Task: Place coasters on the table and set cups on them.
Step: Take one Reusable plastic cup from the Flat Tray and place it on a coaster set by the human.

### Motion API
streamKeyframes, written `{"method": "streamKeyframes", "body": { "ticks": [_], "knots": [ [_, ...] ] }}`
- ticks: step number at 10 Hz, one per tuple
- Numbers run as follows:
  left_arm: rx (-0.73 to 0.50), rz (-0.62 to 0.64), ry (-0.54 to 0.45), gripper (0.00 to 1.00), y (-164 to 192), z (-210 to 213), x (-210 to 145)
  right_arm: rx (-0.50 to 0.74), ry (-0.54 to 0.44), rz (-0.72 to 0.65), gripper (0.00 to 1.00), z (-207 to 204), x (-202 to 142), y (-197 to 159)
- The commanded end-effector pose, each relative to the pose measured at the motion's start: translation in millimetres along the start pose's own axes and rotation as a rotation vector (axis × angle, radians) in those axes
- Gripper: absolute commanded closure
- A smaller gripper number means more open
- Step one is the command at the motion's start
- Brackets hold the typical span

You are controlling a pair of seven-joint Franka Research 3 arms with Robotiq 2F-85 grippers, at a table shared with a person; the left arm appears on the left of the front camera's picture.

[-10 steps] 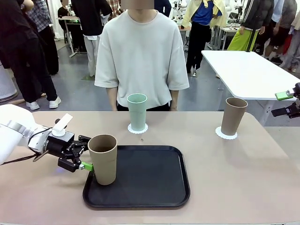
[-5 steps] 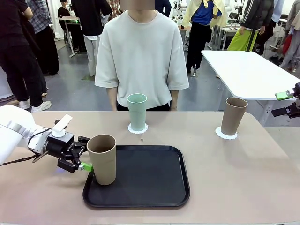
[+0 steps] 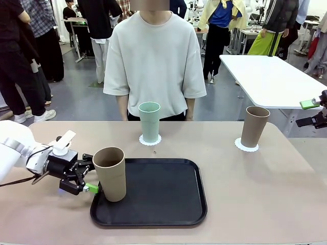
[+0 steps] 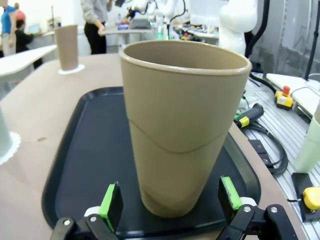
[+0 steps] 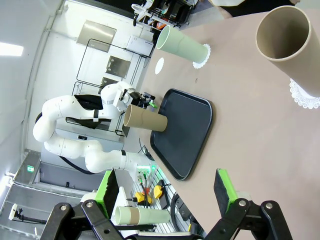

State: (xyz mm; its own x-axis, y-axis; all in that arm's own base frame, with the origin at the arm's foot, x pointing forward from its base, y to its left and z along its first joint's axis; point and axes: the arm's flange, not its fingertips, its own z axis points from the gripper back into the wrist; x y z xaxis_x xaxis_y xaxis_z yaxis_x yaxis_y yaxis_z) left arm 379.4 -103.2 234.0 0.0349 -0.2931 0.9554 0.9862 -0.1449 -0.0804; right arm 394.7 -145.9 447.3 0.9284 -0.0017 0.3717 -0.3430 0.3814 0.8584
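A tan cup (image 3: 109, 173) stands upright on the black tray's left end. My left gripper (image 3: 90, 173) is open just left of it, and the cup's base (image 4: 170, 190) sits between the green pads (image 4: 111, 204) with a gap on each side. A mint cup (image 3: 149, 121) stands on a white coaster (image 3: 149, 140) at the far middle of the table (image 3: 255, 194). Another tan cup (image 3: 254, 126) stands on a coaster (image 3: 246, 146) at the far right. A third white coaster (image 5: 159, 65) lies bare farther left. My right gripper (image 3: 308, 113) hangs open off the table's right edge.
The black tray (image 3: 168, 204) lies near the front middle, bare apart from the tan cup. A person stands at the far side behind the mint cup, hands down. A white-topped table (image 3: 271, 76) stands at the back right. More people move about in the background.
My left gripper has drawn back a little to the left and nearer the front edge, still open. The tan cup on the tray has shifted very slightly left. The right arm has not moved.
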Motion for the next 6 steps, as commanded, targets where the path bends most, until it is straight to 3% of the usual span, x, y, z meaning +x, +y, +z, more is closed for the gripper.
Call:
{"method": "streamKeyframes", "body": {
  "ticks": [1,6],
  "knots": [
    [0.041,-0.053,-0.017,0.0,-12.0,-8.4,-0.6,0.006,-0.007,0.0,0.0,-1.1,-0.7,-0.8],
    [0.045,-0.085,-0.069,0.0,-9.6,-19.5,-0.6,0.006,-0.007,0.0,0.0,-1.1,-0.7,-0.8]
  ]
}}
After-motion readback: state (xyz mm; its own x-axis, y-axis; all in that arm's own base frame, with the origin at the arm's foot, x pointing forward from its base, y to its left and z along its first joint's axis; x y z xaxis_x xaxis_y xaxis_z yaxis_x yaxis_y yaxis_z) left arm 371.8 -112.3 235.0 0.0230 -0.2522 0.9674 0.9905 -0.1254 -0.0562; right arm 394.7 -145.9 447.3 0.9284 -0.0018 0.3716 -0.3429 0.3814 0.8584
